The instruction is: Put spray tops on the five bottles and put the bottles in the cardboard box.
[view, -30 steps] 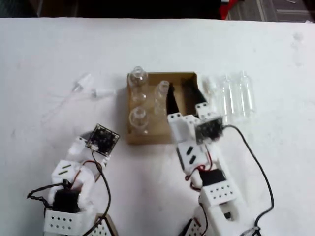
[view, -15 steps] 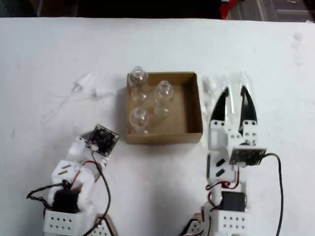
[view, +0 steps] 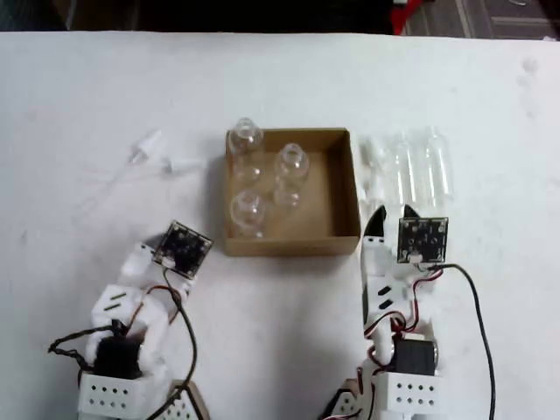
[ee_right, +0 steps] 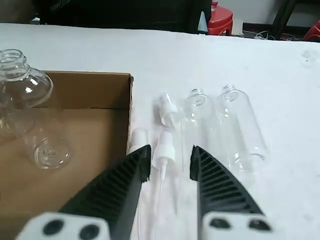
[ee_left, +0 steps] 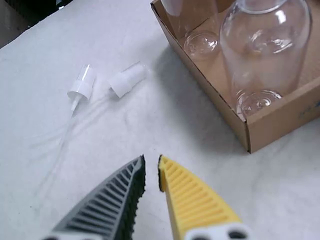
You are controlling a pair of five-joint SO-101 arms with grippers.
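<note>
The white table (view: 87,79) carries all items. At far left, two loose spray tops (view: 144,149) lie near each other. The left gripper (ee_left: 151,162) is above bare table close to them, fingers almost together and holding nothing. At centre, the cardboard box (view: 289,247) holds three upright bottles (view: 291,163) with uncapped necks. Just right of the box lie three more spray tops (ee_right: 162,147), then two lying bottles (ee_right: 240,125) side by side. The right gripper (ee_right: 170,156) sits near the box's right front corner, fingers apart and empty, pointing toward these tops.
</note>
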